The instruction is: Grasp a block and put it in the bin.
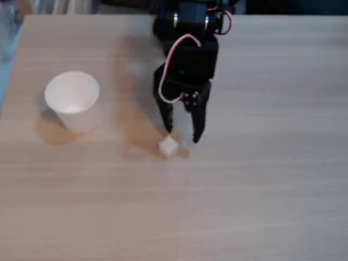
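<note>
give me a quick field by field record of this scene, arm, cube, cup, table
surface: light wood-grain table
gripper: black two-finger gripper, pointing down, fingers apart
block: small white cube on the table, just below the fingertips in the fixed view, not held
bin: white paper cup, upright, left of the arm in the fixed view, nothing visible inside
wiring: red and white cable looped over the arm
task state: block not yet grasped

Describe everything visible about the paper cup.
The cup is plain white, looks like paper, round and tapering toward its base. It stands upright with its mouth open on the light wooden table, left of the pincer in the fixed view. Nothing touches it; its inside looks empty.
</note>
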Motion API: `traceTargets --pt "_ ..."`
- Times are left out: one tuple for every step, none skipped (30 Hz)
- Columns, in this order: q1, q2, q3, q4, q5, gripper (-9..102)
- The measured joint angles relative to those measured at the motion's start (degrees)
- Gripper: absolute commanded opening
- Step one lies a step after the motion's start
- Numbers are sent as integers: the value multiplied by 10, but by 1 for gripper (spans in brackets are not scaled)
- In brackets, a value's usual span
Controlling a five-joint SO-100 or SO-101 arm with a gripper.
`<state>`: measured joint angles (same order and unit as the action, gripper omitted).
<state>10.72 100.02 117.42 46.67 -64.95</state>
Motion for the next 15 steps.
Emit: traceTargets --pt "4 -4 -4 0 4 31" --pt "6 -8 -9 0 4 30" --pt "8 -10 -13 0 4 30" --pt "8 -12 -18 0 9 30" --pt "7 -15 -23 0 13 30" --pt "6 -18 -25 0 17 30" --pt "5 -20 -30 0 20 30" --pt "5 -24 -33 0 23 30" --pt "9 -26 -37 0 25 30" --pt "12 -28 -40 0 28 30" --pt "17 -31 -42 0 31 30" --pt "19 -33 -44 0 34 30" --pt "20 -34 -44 0 38 30" --pt "21 -35 -44 0 41 30" --pt "21 -35 -44 0 45 30"
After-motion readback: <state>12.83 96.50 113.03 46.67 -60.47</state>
